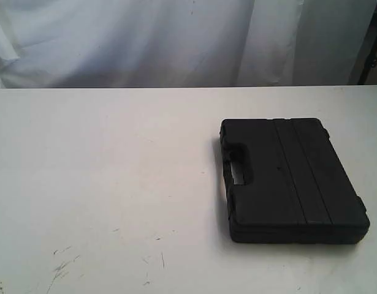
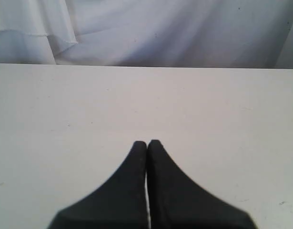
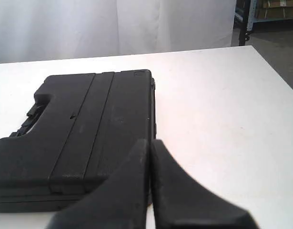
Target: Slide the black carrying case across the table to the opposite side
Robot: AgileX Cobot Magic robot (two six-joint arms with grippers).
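The case (image 1: 292,180) lies flat on the table (image 1: 114,184), out toward 3 o'clock in the outside camera's view. Its handle (image 1: 237,160) cut-out faces 9 o'clock. It has nearly the whole width of the table to cross, so I judge the slide not yet begun.

What worries me most is the push point. My right pincer (image 3: 150,141) seems lined up near the case's 5 o'clock corner, on the long side away from the handle, not at that side's middle. Pressing there would likely spin the case instead of carrying it straight toward 9 o'clock. My tips are narrow and the case's side wall is low. If I come in too high, they could ride up onto the lid and skate over it; too low, and they scrape the tabletop. The white surface looks smooth, so a hard shove could also send the case running past the 9 o'clock edge.

Both pincers are closed, fingers pressed together with nothing between them. The right one hangs high, pointing along the table toward the curtain (image 1: 176,37), its tips well above and short of that corner of the case. They do not touch it. My left pincer (image 2: 146,142) hovers over the table, aimed the same way, and its camera sees no case. Neither arm shows in the outside view.
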